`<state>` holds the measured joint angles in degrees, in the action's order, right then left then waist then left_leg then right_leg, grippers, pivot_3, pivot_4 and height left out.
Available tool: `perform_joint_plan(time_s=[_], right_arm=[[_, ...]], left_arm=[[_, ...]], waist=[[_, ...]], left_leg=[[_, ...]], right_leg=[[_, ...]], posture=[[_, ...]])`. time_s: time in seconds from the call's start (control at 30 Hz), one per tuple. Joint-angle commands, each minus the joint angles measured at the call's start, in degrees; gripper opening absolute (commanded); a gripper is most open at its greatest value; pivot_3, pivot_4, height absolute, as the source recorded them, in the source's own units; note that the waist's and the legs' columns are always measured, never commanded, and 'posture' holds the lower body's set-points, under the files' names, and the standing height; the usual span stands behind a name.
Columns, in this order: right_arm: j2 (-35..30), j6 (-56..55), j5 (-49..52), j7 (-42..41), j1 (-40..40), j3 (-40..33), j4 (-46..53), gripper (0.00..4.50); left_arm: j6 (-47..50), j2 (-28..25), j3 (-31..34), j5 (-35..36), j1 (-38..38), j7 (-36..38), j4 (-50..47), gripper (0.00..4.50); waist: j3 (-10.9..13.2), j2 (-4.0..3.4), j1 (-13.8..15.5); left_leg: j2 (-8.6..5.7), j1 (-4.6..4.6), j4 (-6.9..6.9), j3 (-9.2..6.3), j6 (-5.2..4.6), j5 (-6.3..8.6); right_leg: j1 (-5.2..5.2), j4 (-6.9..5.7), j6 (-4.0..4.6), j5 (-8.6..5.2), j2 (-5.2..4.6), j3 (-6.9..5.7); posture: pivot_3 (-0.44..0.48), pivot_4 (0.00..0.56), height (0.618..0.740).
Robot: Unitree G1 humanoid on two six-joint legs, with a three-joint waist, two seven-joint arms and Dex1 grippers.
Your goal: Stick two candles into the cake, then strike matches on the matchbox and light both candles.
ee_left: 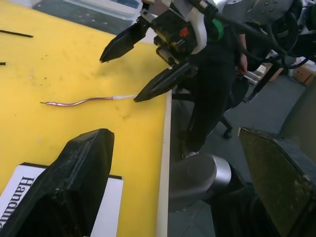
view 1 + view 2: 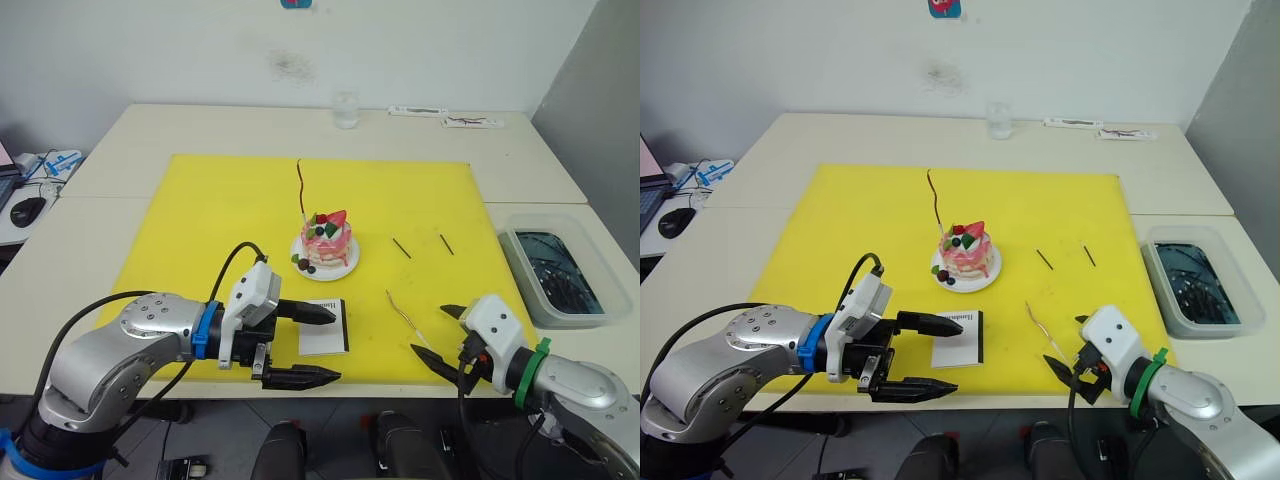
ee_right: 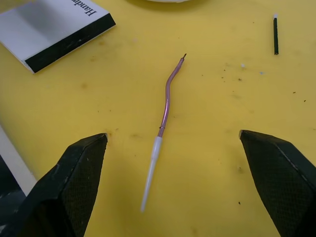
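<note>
Left gripper (image 2: 300, 345) nearest, fingers spread wide, empty, straddling the near edge of the matchbox (image 2: 325, 327). Right gripper (image 2: 441, 337) also spread, empty, just beside the pale end of the loose candle (image 3: 163, 116). Cream table (image 2: 200, 130), white wall behind; yellow mat (image 2: 200, 215) covers the middle. Cake (image 2: 326, 243) mid-mat, one candle (image 2: 301, 190) standing in it. Two matches (image 2: 401, 247) lie to its right. Matchbox lettering cut off: "Hand…".
</note>
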<state>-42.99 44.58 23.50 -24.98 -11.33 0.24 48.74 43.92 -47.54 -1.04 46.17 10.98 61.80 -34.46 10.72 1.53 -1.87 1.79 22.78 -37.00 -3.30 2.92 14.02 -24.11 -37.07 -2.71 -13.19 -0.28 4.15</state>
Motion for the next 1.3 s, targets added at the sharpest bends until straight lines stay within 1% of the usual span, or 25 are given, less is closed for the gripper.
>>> perform_joint_plan(time_s=[0.03, 0.13, 0.23, 0.27, 0.3, 0.33, 0.37, 0.43, 0.57, 0.6, 0.7, 0.8, 0.87, 0.93, 1.03, 1.1, 1.2, 1.3], right_arm=[[0.67, 0.08, -1.96, 1.24, 0.47, 0.8, 1.13, 4.5], [1.87, 0.08, -3.66, 2.38, 1.06, 2.08, 0.07, 4.5], [2.11, 0.69, -4.87, 2.81, 0.93, 2.73, -0.52, 3.89], [2.12, 1.06, -4.93, 2.68, 0.77, 2.71, -0.48, 3.59], [1.77, 1.39, -5.24, 2.45, 0.61, 2.85, -0.44, 3.17], [1.5, 1.62, -5.46, 2.29, 0.47, 2.92, -0.39, 2.88], [1.37, 2.09, -5.51, 2.24, 0.39, 2.96, -0.32, 2.41], [1.11, 3.0, -5.6, 2.13, 0.55, 3.32, -0.1, 1.75], [0.88, 5.13, -5.35, 2.13, 1.21, 4.01, 0.91, 0.21], [0.91, 5.87, -5.14, 2.2, 1.38, 4.05, 1.24, 0.02], [0.99, 7.33, -4.55, 2.05, 1.83, 3.2, 2.08, 0.02], [0.65, 8.41, -2.6, 0.62, 2.49, -0.02, 2.87, 0.02], [-0.69, 8.57, -1.04, -1.81, 2.64, -3.39, 3.39, 0.02], [-3.98, 7.76, 0.96, -6.58, 1.92, -8.34, 3.05, 0.02], [-10.92, 2.41, 1.34, -16.7, -1.59, -16.77, -1.94, 0.02], [-14.05, -2.26, 0.05, -22.23, -4.89, -20.52, -5.86, 0.02], [-17.51, -11.86, -3.94, -29.6, -10.14, -24.02, -13.02, 0.02], [-18.31, -19.36, -6.27, -34.03, -12.68, -25.75, -19.45, 0.02]], left_arm=[[-2.03, 0.22, -0.24, -0.54, 0.42, 0.5, -0.4, 4.45], [-2.84, 0.51, -0.62, -1.08, -0.07, 0.29, -0.27, 4.45], [-3.45, 0.73, -0.82, -1.43, -0.76, 0.0, -0.51, 4.5], [-3.51, 0.74, -0.77, -1.42, -0.91, -0.08, -0.53, 4.5], [-3.6, 0.72, -0.72, -1.49, -1.03, -0.1, -0.49, 4.5], [-3.63, 0.72, -0.67, -1.52, -1.1, -0.13, -0.47, 4.5], [-3.76, 0.73, -0.66, -1.64, -1.18, -0.16, -0.41, 4.5], [-3.91, 0.78, -0.71, -1.74, -1.24, -0.31, -0.34, 4.5], [-3.87, 0.99, -0.75, -1.68, -1.19, -0.82, -0.45, 4.5], [-3.88, 1.06, -0.76, -1.72, -1.19, -0.95, -0.44, 4.5], [-3.85, 1.32, -0.8, -1.84, -1.09, -1.43, -0.35, 4.5], [-3.85, 1.62, -0.85, -2.04, -1.0, -1.85, -0.27, 4.5], [-3.77, 1.7, -0.86, -2.04, -1.02, -2.02, -0.33, 4.5], [-3.74, 1.7, -0.89, -2.03, -1.01, -2.01, -0.25, 4.5], [-3.95, 1.55, -1.43, -2.18, -1.03, -1.42, -0.05, 4.5], [-3.86, 1.57, -1.71, -2.01, -1.04, -1.24, -0.19, 4.5], [-3.9, 1.83, -2.29, -2.02, -1.11, -1.14, -0.4, 4.5], [-4.14, 2.23, -2.82, -2.31, -1.21, -1.34, -0.49, 4.5]], waist=[[0.0, 0.0, 0.02], [0.0, 0.0, 0.01], [0.0, 0.0, 0.02], [0.0, 0.0, 0.02], [0.0, 0.0, 0.02], [0.0, 0.0, 0.03], [0.0, 0.0, 0.02], [0.0, 0.0, 0.03], [0.0, 0.0, 0.02], [0.0, 0.0, 0.02], [0.0, 0.0, 0.03], [0.0, 0.0, 0.04], [0.0, 0.0, 0.04], [0.0, 0.0, 0.05], [0.0, 0.01, 0.07], [-0.01, 0.03, 0.1], [-0.02, 0.02, 0.1], [-0.01, 0.02, 0.08]], left_leg=[[0.0, 0.0, 0.01, 0.0, 0.0, 0.0], [0.0, 0.02, 0.03, -0.01, 0.0, 0.0], [0.0, 0.03, 0.02, 0.0, 0.0, 0.0], [0.0, 0.02, 0.02, 0.0, 0.0, 0.0], [0.0, 0.02, 0.02, 0.0, 0.0, 0.0], [0.0, 0.02, 0.02, 0.0, 0.0, 0.0], [0.0, 0.02, 0.02, 0.0, 0.0, 0.0], [0.0, 0.02, 0.01, 0.0, 0.0, 0.0], [0.0, 0.01, 0.0, -0.01, 0.0, 0.0], [0.0, 0.01, 0.0, -0.01, 0.0, 0.0], [0.0, 0.01, 0.0, -0.01, 0.0, 0.0], [0.0, 0.02, 0.0, -0.01, 0.0, 0.0], [0.0, 0.02, 0.0, -0.01, 0.0, 0.0], [-0.01, 0.03, -0.01, 0.0, 0.0, 0.0], [-0.01, 0.01, -0.01, 0.0, 0.0, 0.0], [-0.02, 0.0, 0.0, 0.0, 0.0, 0.0], [-0.02, 0.0, 0.0, 0.01, -0.01, 0.0], [-0.02, -0.01, -0.01, 0.04, 0.0, 0.0]], right_leg=[[0.0, 0.0, 0.0, 0.0, 0.0, 0.0], [-0.01, 0.0, 0.01, -0.01, 0.0, 0.0], [0.0, 0.01, 0.01, 0.0, 0.0, 0.0], [0.0, 0.01, 0.01, -0.01, 0.0, 0.0], [0.0, 0.01, 0.01, 0.0, 0.0, 0.0], [0.0, 0.01, 0.01, -0.01, 0.0, 0.0], [0.0, 0.0, 0.01, -0.01, 0.0, 0.0], [0.0, 0.0, 0.01, 0.0, 0.0, 0.0], [0.01, 0.0, 0.01, 0.0, 0.0, 0.0], [0.0, 0.0, 0.01, 0.0, 0.0, 0.0], [0.01, 0.0, 0.0, 0.0, 0.0, 0.0], [0.01, -0.01, 0.0, 0.0, 0.0, 0.0], [0.01, 0.0, 0.0, 0.0, 0.0, 0.0], [0.02, 0.01, 0.0, 0.0, 0.0, 0.0], [0.04, 0.01, -0.01, 0.01, -0.01, -0.01], [0.05, 0.01, -0.01, 0.0, -0.01, -0.01], [0.06, 0.01, 0.0, 0.0, 0.0, -0.01], [0.07, 0.01, -0.01, 0.0, -0.01, 0.0]], posture=[[0.0, 0.15, 0.74], [0.0, 0.15, 0.74], [0.0, 0.15, 0.74], [0.0, 0.15, 0.74], [0.0, 0.15, 0.74], [0.0, 0.15, 0.74], [0.0, 0.15, 0.74], [0.0, 0.15, 0.74], [0.0, 0.15, 0.74], [0.0, 0.15, 0.74], [0.0, 0.15, 0.74], [0.0, 0.15, 0.74], [0.0, 0.15, 0.74], [0.0, 0.15, 0.74], [0.0, 0.15, 0.74], [0.0, 0.15, 0.74], [0.0, 0.15, 0.74], [0.0, 0.15, 0.74]])
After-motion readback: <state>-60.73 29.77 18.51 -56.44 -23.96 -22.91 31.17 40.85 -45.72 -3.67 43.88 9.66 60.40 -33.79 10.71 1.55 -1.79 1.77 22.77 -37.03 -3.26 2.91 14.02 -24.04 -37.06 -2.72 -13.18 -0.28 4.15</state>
